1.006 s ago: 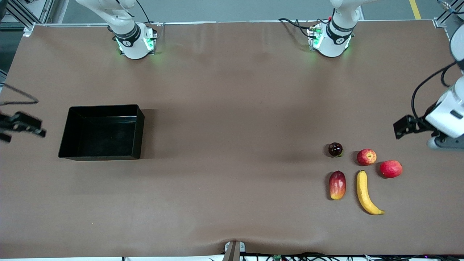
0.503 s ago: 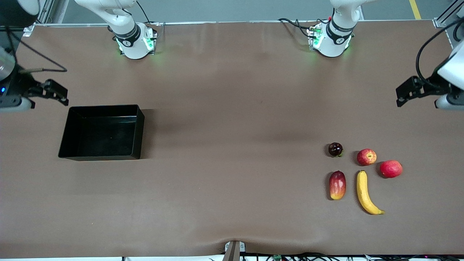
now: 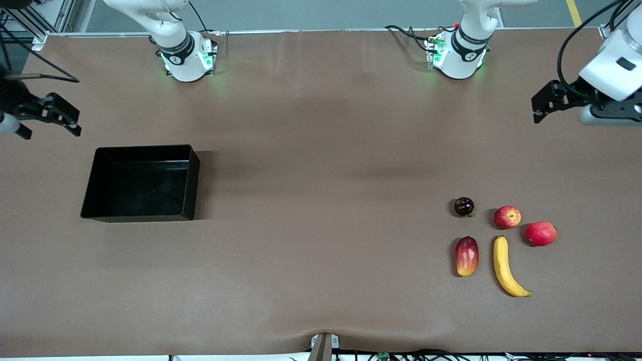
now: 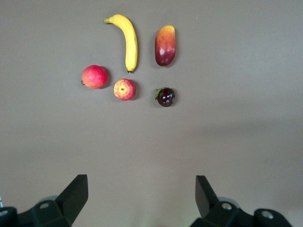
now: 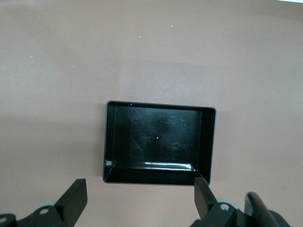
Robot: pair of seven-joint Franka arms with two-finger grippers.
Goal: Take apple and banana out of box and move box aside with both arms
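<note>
The fruits lie together toward the left arm's end: a dark maroon fruit (image 3: 464,206), an apple (image 3: 507,217), a round red fruit (image 3: 540,233), a mango (image 3: 467,256) and a banana (image 3: 505,265). The left wrist view shows the same banana (image 4: 129,42), mango (image 4: 165,45) and apple (image 4: 124,89). My left gripper (image 3: 537,108) (image 4: 141,189) hangs open over bare table, apart from the fruits, toward the bases. The black box (image 3: 194,180) (image 5: 207,142) stands empty toward the right arm's end. My right gripper (image 3: 75,122) (image 5: 139,191) is open over bare table beside the box, holding nothing.
The brown tabletop (image 3: 321,200) between the box and the fruits is wide and flat. Both arm bases (image 3: 188,57) (image 3: 456,55) stand along the table's edge farthest from the front camera. A small bracket (image 3: 323,346) sits at the edge nearest that camera.
Both grippers have swung toward the bases' side of the table: the left one away from the fruits, the right one from beside the box to off its corner. Fruits and box unmoved.
</note>
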